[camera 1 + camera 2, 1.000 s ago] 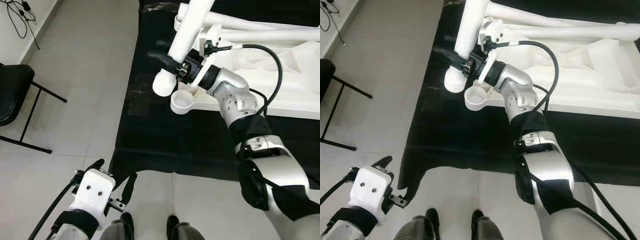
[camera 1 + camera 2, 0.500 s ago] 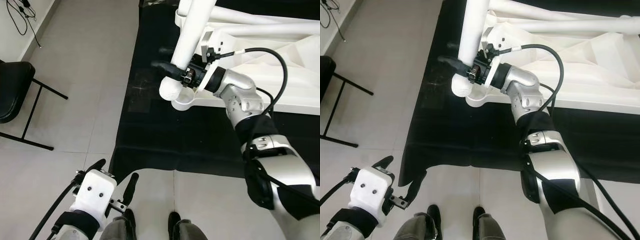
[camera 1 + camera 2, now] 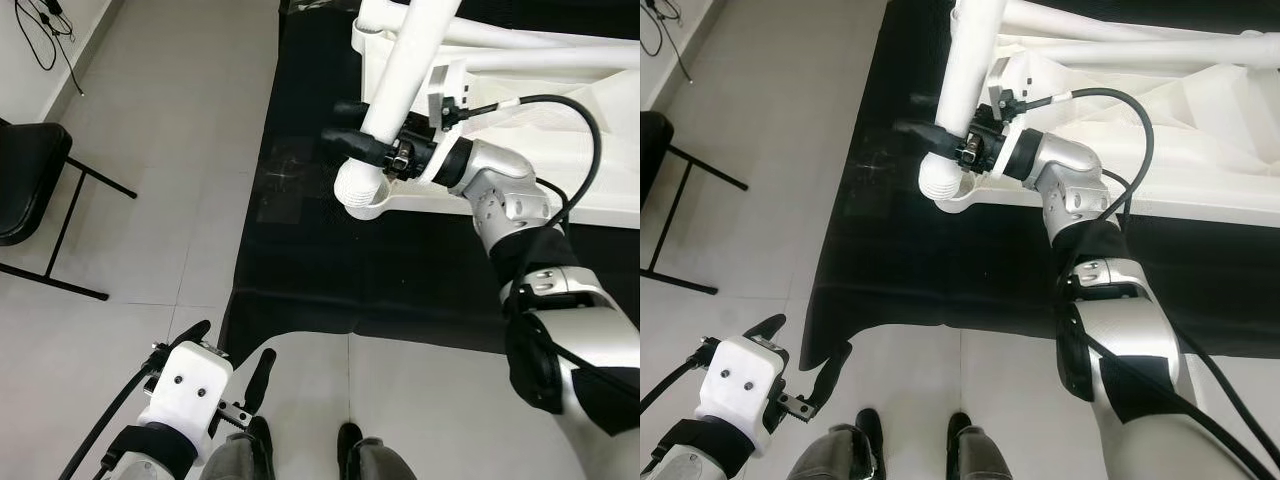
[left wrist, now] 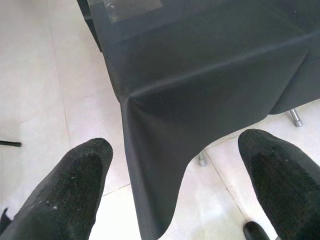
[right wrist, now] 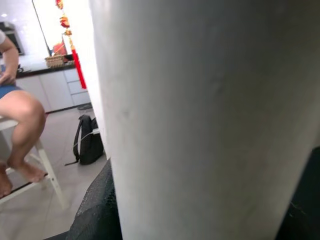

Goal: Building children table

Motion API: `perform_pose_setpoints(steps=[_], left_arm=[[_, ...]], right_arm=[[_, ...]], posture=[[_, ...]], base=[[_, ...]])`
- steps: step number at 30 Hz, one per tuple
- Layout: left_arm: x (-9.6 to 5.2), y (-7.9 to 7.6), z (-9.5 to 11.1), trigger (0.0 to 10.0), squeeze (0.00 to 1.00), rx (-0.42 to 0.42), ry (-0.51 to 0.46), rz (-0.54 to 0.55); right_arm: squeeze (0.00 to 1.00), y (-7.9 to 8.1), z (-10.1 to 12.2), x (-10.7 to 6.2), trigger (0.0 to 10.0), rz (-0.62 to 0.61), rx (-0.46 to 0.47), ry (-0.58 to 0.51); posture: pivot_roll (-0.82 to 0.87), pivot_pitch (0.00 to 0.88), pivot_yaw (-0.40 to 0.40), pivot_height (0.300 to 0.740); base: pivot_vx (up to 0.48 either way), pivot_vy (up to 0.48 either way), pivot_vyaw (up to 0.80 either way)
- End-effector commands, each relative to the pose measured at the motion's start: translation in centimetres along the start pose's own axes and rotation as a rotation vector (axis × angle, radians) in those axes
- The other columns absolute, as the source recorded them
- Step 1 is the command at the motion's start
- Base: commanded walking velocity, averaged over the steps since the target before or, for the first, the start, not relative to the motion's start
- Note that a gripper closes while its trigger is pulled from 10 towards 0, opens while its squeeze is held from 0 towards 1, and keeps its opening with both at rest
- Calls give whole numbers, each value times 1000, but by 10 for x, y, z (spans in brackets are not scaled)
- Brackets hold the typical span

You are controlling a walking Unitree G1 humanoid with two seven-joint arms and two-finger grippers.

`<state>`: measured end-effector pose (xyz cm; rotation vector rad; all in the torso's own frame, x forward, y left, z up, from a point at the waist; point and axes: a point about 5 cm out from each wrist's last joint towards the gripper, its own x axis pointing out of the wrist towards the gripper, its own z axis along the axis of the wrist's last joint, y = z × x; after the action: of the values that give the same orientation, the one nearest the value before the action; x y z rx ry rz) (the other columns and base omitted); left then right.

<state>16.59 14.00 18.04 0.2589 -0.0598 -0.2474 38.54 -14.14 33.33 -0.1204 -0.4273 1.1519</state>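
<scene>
My right gripper [image 3: 372,150] is clamped around a white table leg [image 3: 405,75], grabbing it low down near its ribbed foot, with both black fingers [image 3: 345,138] poking out past the leg on my left side. The leg stands tilted, its upper end leaning away from me and over the white tabletop [image 3: 600,150], which lies flat on a table covered in a black cloth [image 3: 300,270]. The leg's bottom end is held just above the round socket [image 3: 362,203] at the near corner of that tabletop, not yet seated in it as far as I can tell. More white legs [image 3: 540,60] lie across the tabletop further back. From my right wrist camera the leg [image 5: 200,115] is huge and pale right in front of the lens, and off to one side there's a person's bare legs [image 5: 20,120] on a white stool, plus a black backpack [image 5: 90,140] on the floor. My left gripper [image 3: 228,362] just hangs low by my side near the cloth's corner, fingers spread wide apart and holding nothing; its wrist view shows both black fingertips [image 4: 75,185] with the draped cloth edge [image 4: 165,125] between them over the pale tile floor. A black chair [image 3: 30,185] stands well off to my left, and some cables [image 3: 45,30] run along the wall.
</scene>
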Motion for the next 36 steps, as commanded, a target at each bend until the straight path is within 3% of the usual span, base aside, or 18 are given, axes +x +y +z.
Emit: perform_pose_setpoints(steps=[1,10,16,17,19,21,25,26,28,31,36], left_arm=[[-4,-1,-2,10000,0,1,23,-3],[-5,-1,-2,10000,0,4,28,-9],[-5,-1,-2,10000,0,5,30,-9],[-5,-1,-2,10000,0,5,30,-8],[-5,-1,-2,10000,0,5,30,-8],[-4,-2,-3,10000,0,5,29,-7],[-4,-2,-3,10000,0,5,29,-7],[-3,-2,-3,10000,0,4,28,-5],[-3,-2,-3,10000,0,4,28,-5],[-2,-2,-4,10000,0,2,26,-4],[-1,-1,-4,10000,0,2,24,-2]], right_arm=[[0,1,-7,-2,10000,-1,14,32],[0,-4,-10,-4,10000,-79,-48,83],[0,-2,-11,-4,10000,-50,-94,126],[0,3,-15,-4,10000,19,-117,166],[0,3,-15,-4,10000,19,-117,166],[0,20,-25,-3,10000,221,-120,235],[0,20,-25,-3,10000,221,-120,235],[0,39,-25,-2,10000,425,-50,220],[0,39,-25,-2,10000,425,-50,220],[0,53,-22,2,10000,544,17,171],[0,60,-20,7,10000,577,53,121]], posture=[[94,421,-31,740],[93,426,-23,740],[92,425,-25,740],[92,425,-25,740],[92,425,-25,740],[85,419,-28,740],[85,419,-28,740],[75,408,-31,740],[75,408,-31,740],[71,405,-33,740],[69,402,-37,740]], base=[[0,0,0],[0,0,0],[0,0,0],[0,0,0],[0,0,0],[0,0,0],[0,0,0],[0,0,0],[0,0,0],[0,0,0],[0,0,0]])
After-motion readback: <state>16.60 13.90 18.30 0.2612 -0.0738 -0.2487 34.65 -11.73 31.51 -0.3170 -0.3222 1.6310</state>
